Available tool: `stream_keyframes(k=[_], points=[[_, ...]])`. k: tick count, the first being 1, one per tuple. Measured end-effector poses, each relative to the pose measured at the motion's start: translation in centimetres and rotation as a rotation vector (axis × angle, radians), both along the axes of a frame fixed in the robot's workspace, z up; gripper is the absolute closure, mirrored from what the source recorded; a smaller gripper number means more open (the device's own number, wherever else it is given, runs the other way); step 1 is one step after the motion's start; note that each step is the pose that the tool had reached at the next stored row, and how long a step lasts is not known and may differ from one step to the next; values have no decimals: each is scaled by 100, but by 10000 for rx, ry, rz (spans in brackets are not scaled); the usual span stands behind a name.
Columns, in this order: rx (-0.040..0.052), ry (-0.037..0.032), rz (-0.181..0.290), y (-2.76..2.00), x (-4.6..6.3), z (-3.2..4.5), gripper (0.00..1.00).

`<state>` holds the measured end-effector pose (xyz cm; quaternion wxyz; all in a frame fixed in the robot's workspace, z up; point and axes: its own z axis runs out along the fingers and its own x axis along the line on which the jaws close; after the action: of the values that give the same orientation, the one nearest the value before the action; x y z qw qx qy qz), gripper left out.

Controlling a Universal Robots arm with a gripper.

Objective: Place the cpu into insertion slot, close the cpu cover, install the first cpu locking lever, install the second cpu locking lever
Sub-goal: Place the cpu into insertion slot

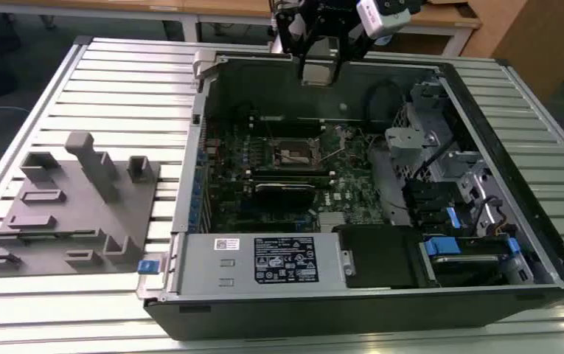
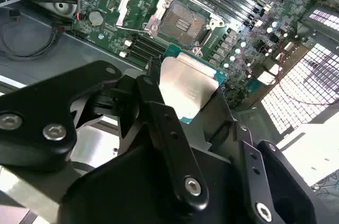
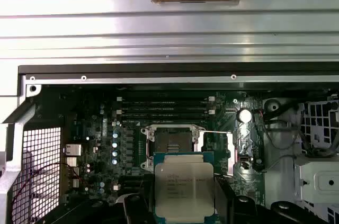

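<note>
Above the computer case (image 1: 360, 317), the hand (image 3: 184, 203) grips one cpu (image 3: 184, 184), clear of the one insertion slot (image 3: 170, 140).

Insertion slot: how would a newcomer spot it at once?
Look inside the open computer case, at the green motherboard on its floor. Near the board's middle sits the insertion slot, a small square dark socket with a silvery rim, unlike the long black slots beside it.
</note>
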<state>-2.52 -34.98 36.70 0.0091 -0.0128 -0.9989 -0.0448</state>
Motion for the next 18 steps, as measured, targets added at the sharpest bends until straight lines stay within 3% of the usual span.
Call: stream_keyframes(k=[18], points=[[0,0,0,0,0,-42,46]])
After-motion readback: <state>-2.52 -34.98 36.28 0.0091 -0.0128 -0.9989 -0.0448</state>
